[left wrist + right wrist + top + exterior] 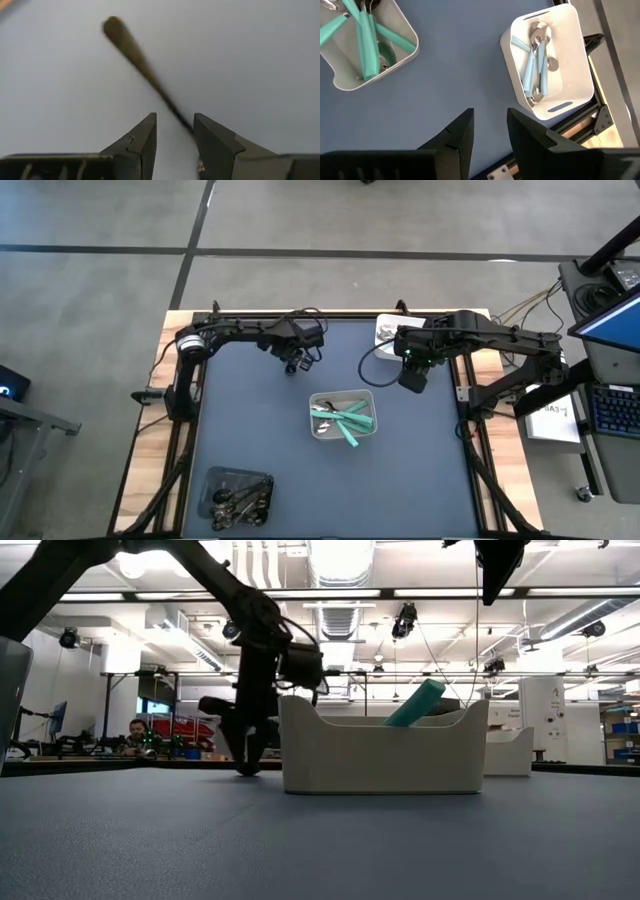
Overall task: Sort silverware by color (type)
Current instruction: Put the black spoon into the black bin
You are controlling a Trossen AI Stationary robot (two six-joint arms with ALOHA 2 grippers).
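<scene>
Silverware occupies three trays: teal-handled pieces point(350, 423) in the grey tray point(343, 414) at table centre, pale-blue-handled pieces point(536, 70) in the white tray point(547, 60) at the far right corner, black pieces point(245, 500) in the dark tray point(238, 494) near left. Left gripper point(175, 137), lowered beside the grey tray, has its fingers slightly parted around a dark utensil point(142, 67) on the table. Right gripper point(489, 135) hovers between the grey and white trays, fingers slightly apart and empty.

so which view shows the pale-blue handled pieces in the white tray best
The right wrist view: the white tray lies open with the pale-blue pieces plain. The high view mostly hides them behind the right arm; the low view shows only a tray wall; the left wrist view shows neither.
</scene>
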